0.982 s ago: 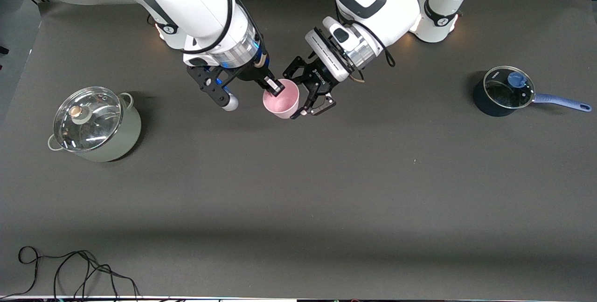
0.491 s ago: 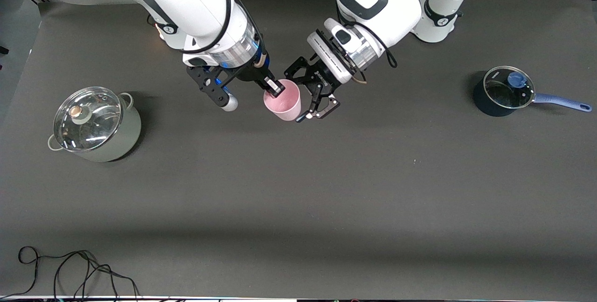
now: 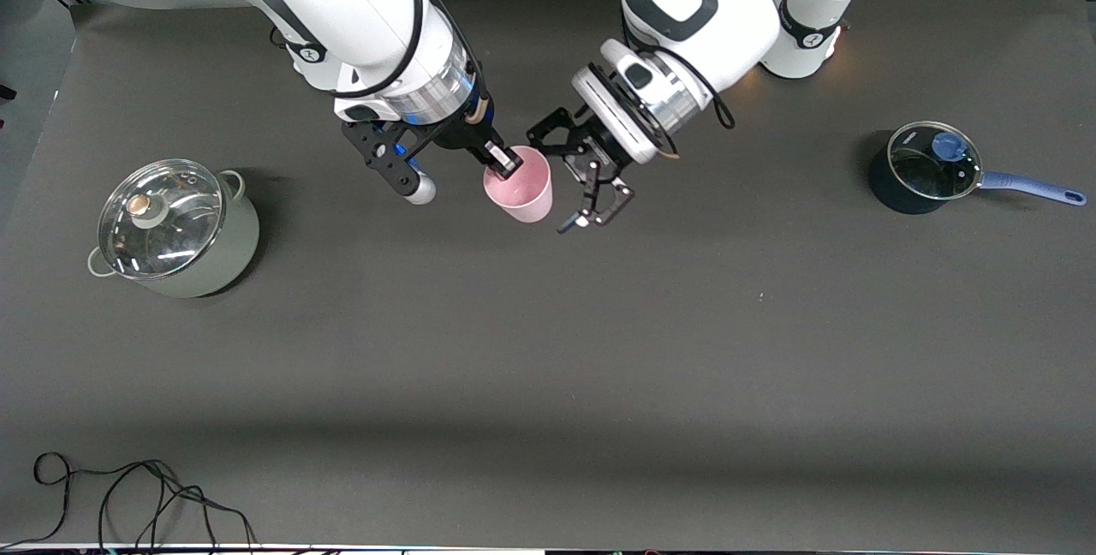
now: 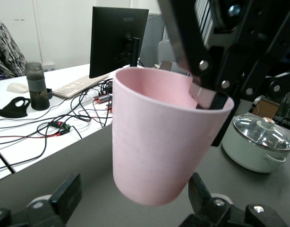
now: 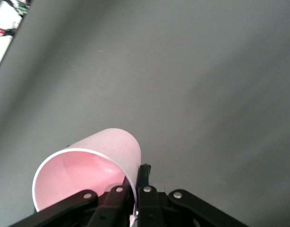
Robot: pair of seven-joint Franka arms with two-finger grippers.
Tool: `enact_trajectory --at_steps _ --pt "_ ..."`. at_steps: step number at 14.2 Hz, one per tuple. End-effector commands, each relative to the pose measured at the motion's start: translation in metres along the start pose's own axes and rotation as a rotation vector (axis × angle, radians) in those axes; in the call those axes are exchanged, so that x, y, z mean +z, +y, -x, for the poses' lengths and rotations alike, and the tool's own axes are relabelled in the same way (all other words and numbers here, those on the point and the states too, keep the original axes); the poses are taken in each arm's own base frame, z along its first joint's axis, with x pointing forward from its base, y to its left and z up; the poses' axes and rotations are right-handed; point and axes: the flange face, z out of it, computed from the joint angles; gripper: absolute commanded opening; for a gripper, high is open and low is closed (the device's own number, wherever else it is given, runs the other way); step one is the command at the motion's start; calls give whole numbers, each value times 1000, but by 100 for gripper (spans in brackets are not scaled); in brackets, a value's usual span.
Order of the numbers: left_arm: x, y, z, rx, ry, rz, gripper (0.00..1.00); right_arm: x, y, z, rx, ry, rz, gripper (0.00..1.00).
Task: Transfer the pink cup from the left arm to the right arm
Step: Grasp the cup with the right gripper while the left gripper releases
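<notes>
Since earlier frame, left gripper (image 3: 575,188) spread, withdrawn toward cup's three o'clock. Pink cup (image 3: 521,186) aloft over mat, right gripper (image 3: 504,163) clamped on rim. We judge cup light, rigid, slippery: rim pinch suits.

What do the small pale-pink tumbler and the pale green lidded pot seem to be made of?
The small pale-pink tumbler looks like matte plastic: thin wall, even opaque colour, dull sheen. The pale green lidded pot looks like enamelled or painted metal with a smooth coat; its lid appears to be clear glass with a metal rim, judging by the reflections.
</notes>
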Motion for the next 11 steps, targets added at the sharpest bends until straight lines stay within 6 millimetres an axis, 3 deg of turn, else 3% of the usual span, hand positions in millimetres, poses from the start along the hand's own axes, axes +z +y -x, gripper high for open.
enact_trajectory --at_steps 1,2,5,9,11 --pt "-8 -55 7 -45 8 -2 99 2 2 -11 -98 20 28 0" --pt "-15 -76 8 -45 12 2 99 0 3 -29 -111 25 27 0" --pt "-28 -116 18 -37 14 40 99 1 8 -68 -196 29 38 0" --pt "-51 -173 41 -39 1 107 99 34 29 -126 -379 23 141 0" --pt "-66 -203 52 -52 -4 161 99 45 44 -164 -440 6 178 0"
